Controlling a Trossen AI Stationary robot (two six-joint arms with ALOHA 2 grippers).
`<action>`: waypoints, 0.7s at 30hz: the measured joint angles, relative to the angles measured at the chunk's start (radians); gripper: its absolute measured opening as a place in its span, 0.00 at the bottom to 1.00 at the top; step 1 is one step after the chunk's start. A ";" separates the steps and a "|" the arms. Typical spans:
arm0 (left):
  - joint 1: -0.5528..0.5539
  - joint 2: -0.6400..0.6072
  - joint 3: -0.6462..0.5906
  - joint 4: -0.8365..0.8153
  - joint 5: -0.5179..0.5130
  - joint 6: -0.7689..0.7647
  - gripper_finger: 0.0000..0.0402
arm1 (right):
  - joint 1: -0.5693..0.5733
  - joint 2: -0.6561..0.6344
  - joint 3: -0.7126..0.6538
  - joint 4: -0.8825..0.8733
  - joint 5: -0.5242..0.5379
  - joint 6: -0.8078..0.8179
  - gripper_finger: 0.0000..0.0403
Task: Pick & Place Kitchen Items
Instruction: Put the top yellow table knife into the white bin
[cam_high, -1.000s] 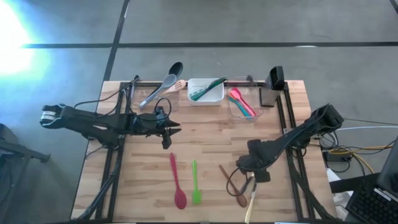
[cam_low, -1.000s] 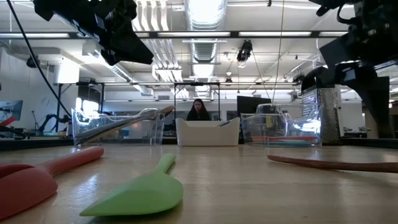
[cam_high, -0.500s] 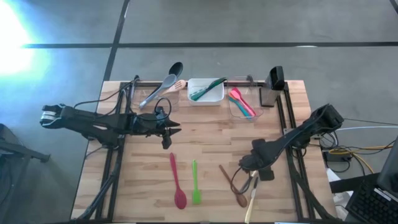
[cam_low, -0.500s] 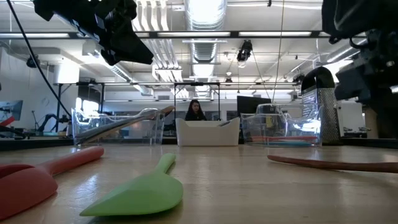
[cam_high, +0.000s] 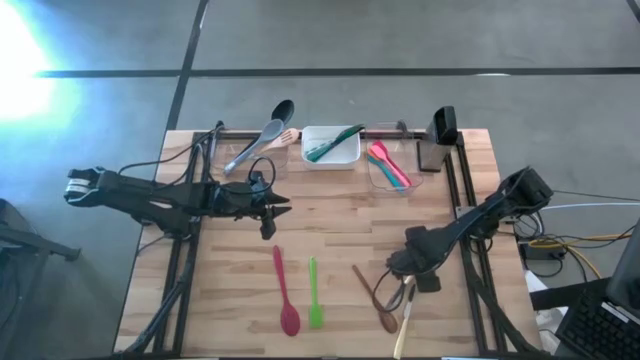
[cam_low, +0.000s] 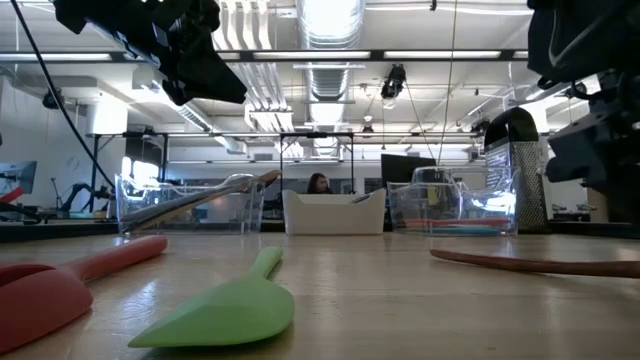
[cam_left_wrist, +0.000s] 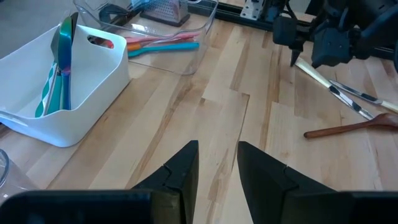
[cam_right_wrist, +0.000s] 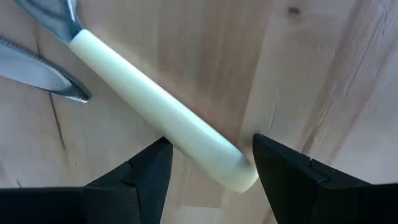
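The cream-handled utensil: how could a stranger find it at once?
Look at the table's near right corner, under the right gripper. The cream-handled utensil lies there beside a brown wooden spoon. Its pale handle lies between the open jaws.

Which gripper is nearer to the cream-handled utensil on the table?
Right. The right gripper is open around the cream-handled utensil; the left gripper hangs well away, across the table.
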 joint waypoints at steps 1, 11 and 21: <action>0.000 0.000 0.000 0.000 0.000 0.000 0.28 | 0.000 0.007 0.001 -0.001 0.002 0.006 0.53; 0.000 0.000 0.000 0.000 0.000 0.000 0.28 | 0.002 0.056 0.004 -0.001 -0.001 0.029 0.34; 0.000 0.000 0.000 0.000 0.000 0.000 0.28 | 0.002 0.056 0.002 0.001 -0.009 0.051 0.17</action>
